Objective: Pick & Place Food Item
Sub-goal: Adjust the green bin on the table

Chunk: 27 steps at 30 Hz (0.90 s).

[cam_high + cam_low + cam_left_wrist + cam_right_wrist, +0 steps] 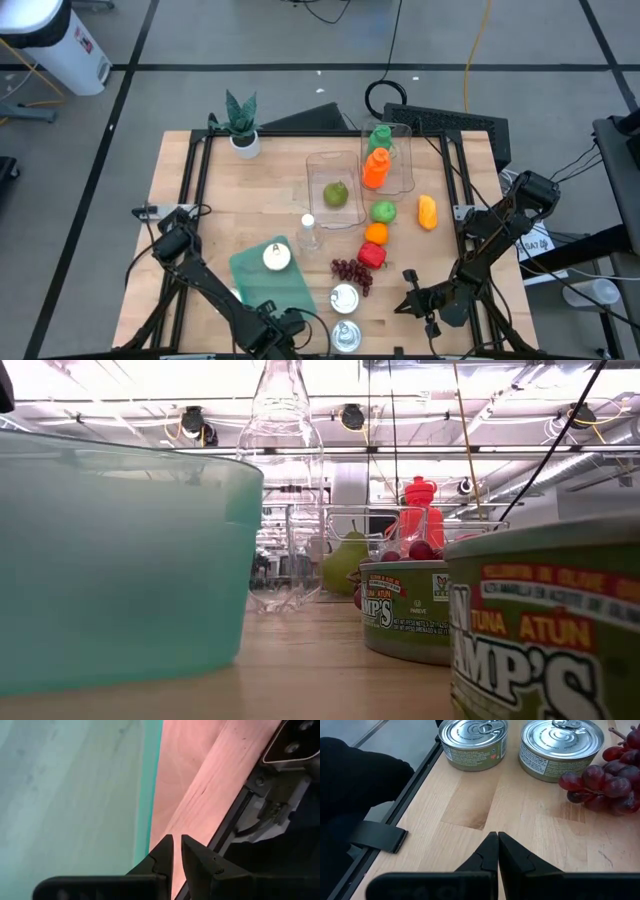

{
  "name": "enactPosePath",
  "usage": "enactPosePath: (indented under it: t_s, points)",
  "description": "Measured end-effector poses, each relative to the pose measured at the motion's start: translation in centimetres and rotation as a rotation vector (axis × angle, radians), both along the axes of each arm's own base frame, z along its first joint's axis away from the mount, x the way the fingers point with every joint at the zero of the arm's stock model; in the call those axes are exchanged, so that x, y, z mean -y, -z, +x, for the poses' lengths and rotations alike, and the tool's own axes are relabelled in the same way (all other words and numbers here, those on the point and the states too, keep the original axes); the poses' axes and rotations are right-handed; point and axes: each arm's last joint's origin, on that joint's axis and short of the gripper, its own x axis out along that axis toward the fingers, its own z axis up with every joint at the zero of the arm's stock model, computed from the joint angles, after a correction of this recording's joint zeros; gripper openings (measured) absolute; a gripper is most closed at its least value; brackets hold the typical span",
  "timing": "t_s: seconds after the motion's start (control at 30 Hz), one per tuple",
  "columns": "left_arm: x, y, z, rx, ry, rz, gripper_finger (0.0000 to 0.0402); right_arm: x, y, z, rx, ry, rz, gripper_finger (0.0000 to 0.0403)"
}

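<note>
Food lies in the middle of the table: a green pear [335, 193] inside a clear tub [333, 160], a green apple [383, 211], a yellow-orange pepper [427, 212], an orange [376, 233], a red fruit [372, 255] and dark grapes [352, 272] [607, 775]. My left gripper [285, 322] [176, 837] is shut and points down at the table's near edge, beside the teal tub [272, 280] [70, 795]. My right gripper [410, 283] [498, 835] is shut low over the wood, right of the grapes and facing two tuna cans [475, 742] [560, 745].
A clear bottle [308, 232] stands left of the orange. A white round thing [277, 257] sits on the teal tub. A second clear tub [392, 160] holds an orange bottle [376, 168]. A potted plant [241, 125] stands far left. Black frame rails [195, 180] run along the sides.
</note>
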Motion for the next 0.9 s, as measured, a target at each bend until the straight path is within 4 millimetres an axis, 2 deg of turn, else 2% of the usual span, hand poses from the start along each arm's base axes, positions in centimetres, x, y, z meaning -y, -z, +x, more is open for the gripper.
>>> enactPosePath:
  t_s: [0.43,0.53,0.73,0.9]
  points:
    - [-0.3,-0.1,-0.1,-0.005,0.035,0.027,0.0049,0.0,0.0,0.0,0.0,0.0,0.0,0.0]
    - [-0.1,-0.6,0.4,0.043,0.073,-0.001,0.0049,0.0,0.0,0.0,0.0,0.0,0.0,0.0]
    - [-0.2,-3.1,1.3,0.11,0.067,-0.02,0.0049,0.0,0.0,0.0,0.0,0.0,0.0,0.0]
    - [-1.0,-2.8,1.7,0.072,0.052,-0.036,0.0049,0.0,0.0,0.0,0.001,0.001,0.0,0.0]
